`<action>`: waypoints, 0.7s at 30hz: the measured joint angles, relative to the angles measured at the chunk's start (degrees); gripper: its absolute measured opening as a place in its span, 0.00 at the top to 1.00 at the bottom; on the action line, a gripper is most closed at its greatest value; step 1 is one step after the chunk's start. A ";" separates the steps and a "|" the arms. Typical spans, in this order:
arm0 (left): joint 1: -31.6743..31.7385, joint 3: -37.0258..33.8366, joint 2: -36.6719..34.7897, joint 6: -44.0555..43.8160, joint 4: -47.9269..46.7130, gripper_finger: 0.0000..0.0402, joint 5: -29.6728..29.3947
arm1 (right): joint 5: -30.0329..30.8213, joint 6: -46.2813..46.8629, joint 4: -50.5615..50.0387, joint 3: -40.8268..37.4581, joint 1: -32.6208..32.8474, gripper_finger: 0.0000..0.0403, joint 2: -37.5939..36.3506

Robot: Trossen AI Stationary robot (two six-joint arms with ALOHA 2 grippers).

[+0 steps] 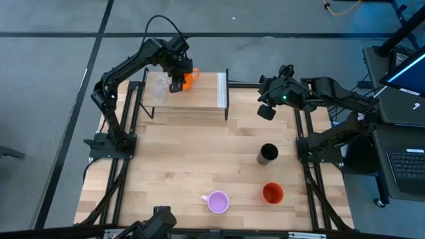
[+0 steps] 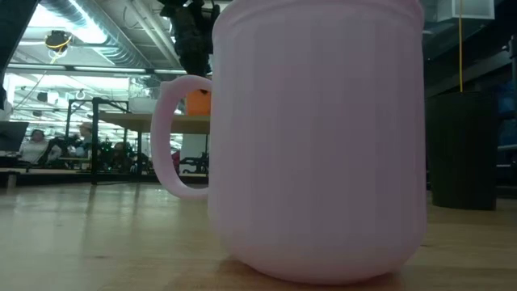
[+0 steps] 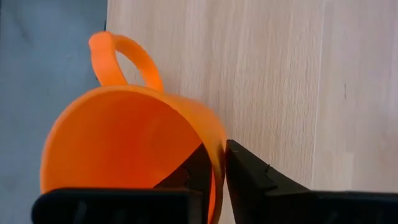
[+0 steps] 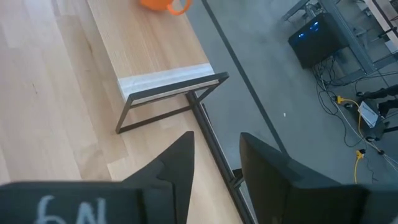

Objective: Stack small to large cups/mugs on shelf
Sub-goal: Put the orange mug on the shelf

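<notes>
two clear glasses [image 1: 158, 89], four cups [image 1: 267, 153] — one shelf [image 1: 206, 99]

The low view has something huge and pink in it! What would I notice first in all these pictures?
That giant is the lilac mug, standing right in front of the low camera, at the table's near edge. Next comes the bright orange mug: the left gripper pinches its rim over the shelf, beside two clear glasses. The black tumbler and red-orange cup wait on the table's right, and the right gripper hangs open near the shelf's right end.
</notes>
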 joint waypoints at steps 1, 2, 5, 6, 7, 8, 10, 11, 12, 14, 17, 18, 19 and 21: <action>0.00 0.00 0.00 0.64 0.00 0.90 0.00 | 0.00 0.00 -0.01 0.00 0.00 0.68 0.00; 0.00 0.00 0.00 0.85 0.02 0.89 0.00 | 0.00 0.00 -0.01 0.00 0.00 0.68 0.00; 0.00 0.00 0.00 1.49 0.02 0.87 -0.12 | 0.00 0.00 -0.04 0.00 0.00 0.68 0.00; 0.00 0.00 0.00 2.15 0.00 0.86 -0.58 | 0.00 0.00 -0.04 0.00 0.00 0.68 0.00; -0.03 0.00 0.00 2.91 0.00 0.86 -1.26 | 0.00 0.00 -0.06 0.00 0.00 0.68 0.00; -0.07 0.00 0.00 3.46 -0.03 0.85 -1.97 | 0.00 0.00 -0.07 0.00 0.00 0.68 0.00; -0.13 0.00 0.00 4.13 -0.22 0.83 -2.98 | 0.00 0.03 -0.08 0.00 0.00 0.68 0.00; -0.13 0.00 0.00 4.22 -0.24 0.82 -3.37 | 0.00 0.05 -0.09 0.00 0.00 0.68 0.00; -0.13 0.00 0.00 4.20 -0.30 0.81 -3.37 | 0.00 0.04 -0.10 0.00 0.00 0.68 0.00; -0.17 0.00 0.00 3.75 -0.44 0.79 -3.37 | -0.02 0.04 -0.10 0.00 0.00 0.68 0.00; -0.47 0.00 0.00 3.55 -0.46 0.76 -3.50 | -0.02 0.07 -0.10 0.00 0.00 0.68 0.00; -0.49 0.00 0.00 3.38 -0.46 0.74 -3.86 | -0.02 0.05 -0.10 0.00 0.02 0.68 0.00; -0.60 0.00 0.00 3.12 -0.46 0.73 -4.42 | -0.02 0.04 -0.10 0.00 0.00 0.68 0.00; -0.91 0.00 0.00 3.12 -0.46 0.71 -6.11 | -0.02 0.04 -0.10 0.00 0.01 0.68 0.00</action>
